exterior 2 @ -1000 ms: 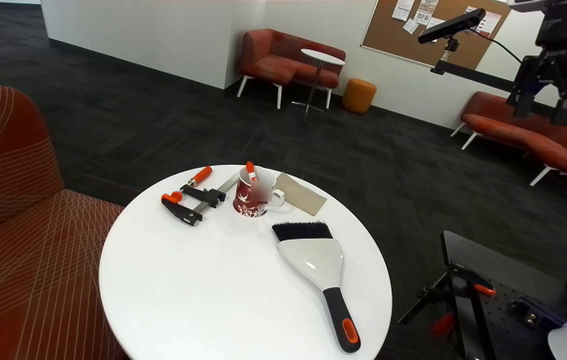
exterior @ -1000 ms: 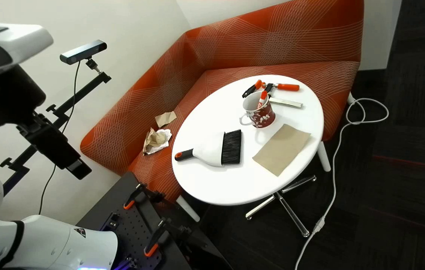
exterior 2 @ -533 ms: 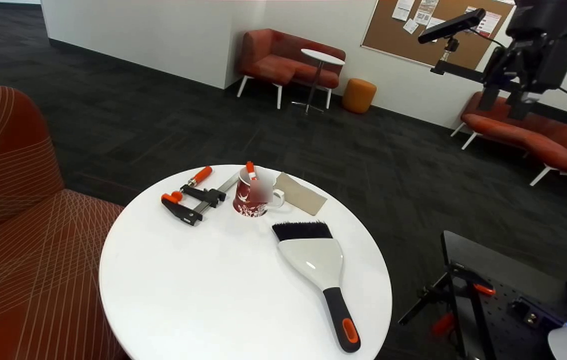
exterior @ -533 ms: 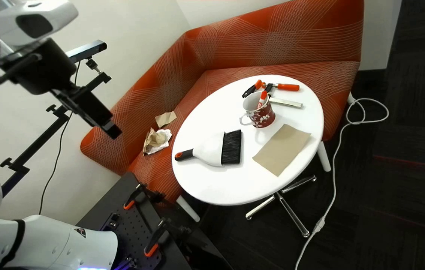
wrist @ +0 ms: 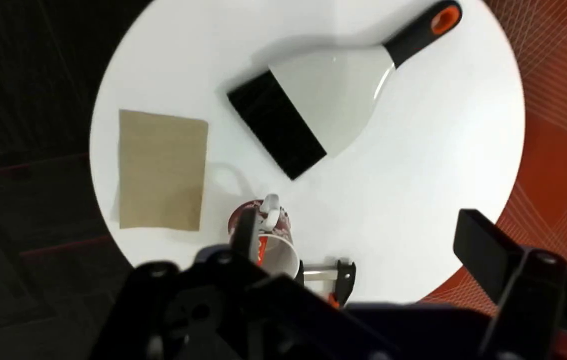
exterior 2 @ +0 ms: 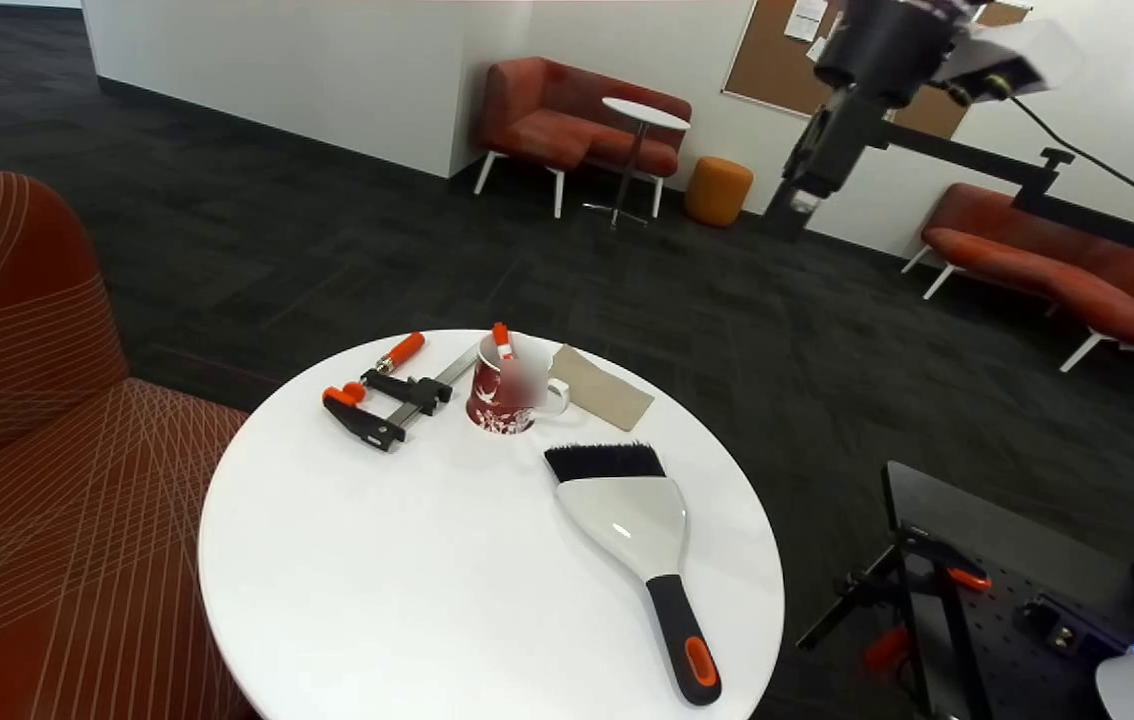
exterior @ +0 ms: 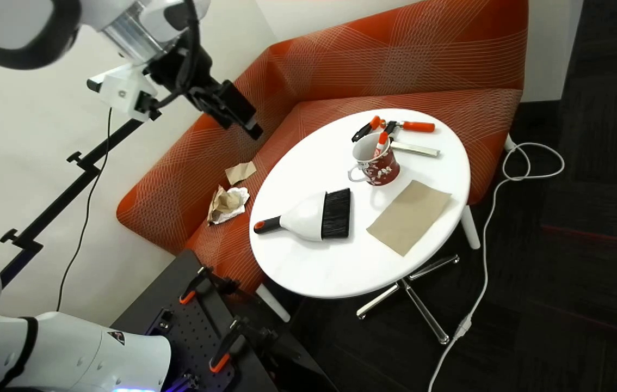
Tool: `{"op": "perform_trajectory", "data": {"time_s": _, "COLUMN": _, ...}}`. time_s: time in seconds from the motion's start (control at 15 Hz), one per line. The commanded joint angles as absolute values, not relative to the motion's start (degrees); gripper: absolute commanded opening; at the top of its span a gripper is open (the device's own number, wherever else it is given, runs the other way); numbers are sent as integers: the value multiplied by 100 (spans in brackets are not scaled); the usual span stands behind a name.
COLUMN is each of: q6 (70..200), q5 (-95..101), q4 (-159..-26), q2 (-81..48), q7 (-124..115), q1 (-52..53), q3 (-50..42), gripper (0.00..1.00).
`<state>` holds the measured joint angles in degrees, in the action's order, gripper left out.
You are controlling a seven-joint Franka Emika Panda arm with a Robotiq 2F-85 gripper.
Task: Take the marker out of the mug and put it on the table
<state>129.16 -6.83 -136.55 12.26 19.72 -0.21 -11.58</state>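
Note:
The mug is dark red with white floral marks and a white inside. It stands upright on the round white table, in both exterior views and the wrist view. The marker, a red-and-white stick with a red cap, leans inside the mug and sticks out above its rim. In the wrist view part of the marker is hidden by a finger. My gripper is high above the table, apart from the mug. In the wrist view its fingers are wide apart with nothing between them.
A white brush with black bristles lies near the mug. A brown paper sheet lies beside it. A clamp with orange handles lies behind the mug. The orange-red bench wraps the table; crumpled paper rests on it.
My arm and gripper have swung toward the table, rightward and up in an exterior view, leftward in the other view. The mug, marker and other table objects have not moved.

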Motion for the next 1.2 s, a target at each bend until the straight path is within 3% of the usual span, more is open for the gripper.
{"op": "perform_trajectory", "data": {"time_s": 0.0, "q6": 13654, "q5": -975, "q4": -12890, "q2": 65, "q7": 1350, "q1": -78, "q3": -871, "gripper": 100}}
{"op": "perform_trajectory", "data": {"time_s": 0.67, "q6": 14751, "q5": -803, "q4": -11328, "q2": -2201, "q7": -118, "q1": -313, "q3": -613, "gripper": 100}}
{"op": "perform_trajectory", "data": {"time_s": 1.13, "q6": 14710, "q5": -666, "q4": -11141, "q2": -2670, "q7": -419, "q1": -329, "q3": -580, "gripper": 100}}
